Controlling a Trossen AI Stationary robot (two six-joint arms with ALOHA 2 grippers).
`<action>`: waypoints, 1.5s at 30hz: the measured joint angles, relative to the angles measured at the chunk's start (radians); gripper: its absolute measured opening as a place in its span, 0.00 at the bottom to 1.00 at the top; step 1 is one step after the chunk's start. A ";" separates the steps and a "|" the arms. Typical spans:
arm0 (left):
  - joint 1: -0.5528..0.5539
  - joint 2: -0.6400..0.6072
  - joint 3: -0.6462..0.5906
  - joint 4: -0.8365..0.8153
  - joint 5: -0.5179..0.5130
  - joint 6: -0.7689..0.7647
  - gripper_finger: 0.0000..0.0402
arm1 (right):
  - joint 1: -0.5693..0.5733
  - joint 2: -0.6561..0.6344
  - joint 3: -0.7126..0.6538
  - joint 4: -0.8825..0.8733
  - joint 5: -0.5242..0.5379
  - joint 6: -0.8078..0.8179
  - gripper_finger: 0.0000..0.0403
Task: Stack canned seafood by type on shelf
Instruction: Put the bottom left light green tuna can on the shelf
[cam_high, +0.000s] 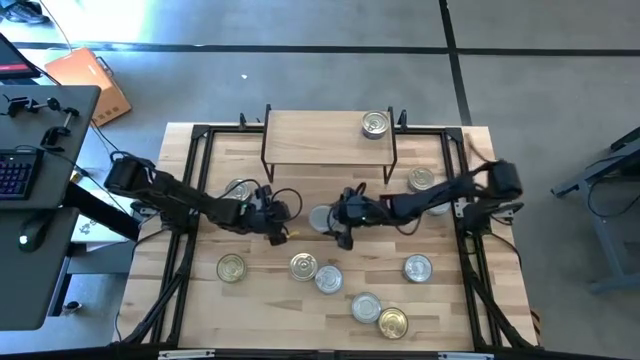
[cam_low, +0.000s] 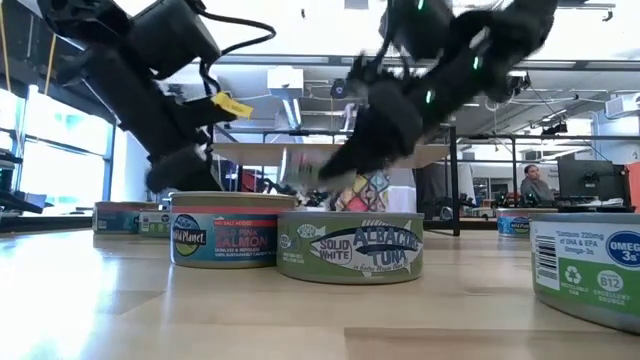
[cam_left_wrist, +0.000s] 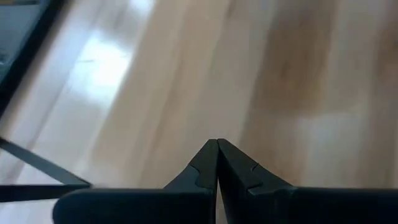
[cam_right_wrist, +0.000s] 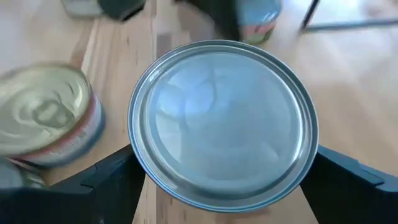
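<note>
**A:** How far along are you seeing this?

**B:** Barely started, I'd judge. Only one tin (cam_high: 375, 123) is sitting on the shelf (cam_high: 310, 140), near its right end. Everything else, bar the tin in your right gripper, is lying loose on the tabletop (cam_high: 450, 310): a gold tin (cam_high: 231, 267) on the left, another gold tin (cam_high: 303, 265) touching a silver tin (cam_high: 328, 279) near the middle, a silver and gold pair (cam_high: 380, 314) at the front, a lone silver tin (cam_high: 418, 268) on the right, and others (cam_high: 421, 180) partly under the arms. No stacks are forming yet, so you're looking at nearly all the sorting ahead.

**A:** What are the arms doing?

**B:** Your right gripper (cam_right_wrist: 224, 186) is holding a plain silver tin (cam_right_wrist: 222, 124) in the air just in front of the shelf, at the tabletop's centre. Its jaws are standing spread, one on each side of the tin's rim, gripping it. A gold-lidded tin (cam_right_wrist: 43, 124) is sitting just beside it.

**A:** And the left?

**B:** Your left gripper (cam_left_wrist: 217, 163) is waiting left of centre with its jaws pressed together, holding nothing, looking down at bare wood.

**A:** So what's next?

**B:** You're probably about to carry that silver tin to the shelf, though whether it matches the one on the shelf I cannot tell.
</note>
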 joint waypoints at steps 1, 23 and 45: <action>-0.006 -0.004 0.000 0.000 0.024 0.000 0.00 | 0.005 -0.035 0.013 -0.035 0.019 -0.009 0.86; 0.343 -0.152 0.259 0.136 0.397 0.249 0.00 | -0.449 -0.085 0.353 -0.535 -0.027 -0.170 0.88; 0.639 0.201 0.585 0.067 0.687 0.317 0.00 | -0.495 -0.075 0.360 -0.534 -0.095 -0.170 0.99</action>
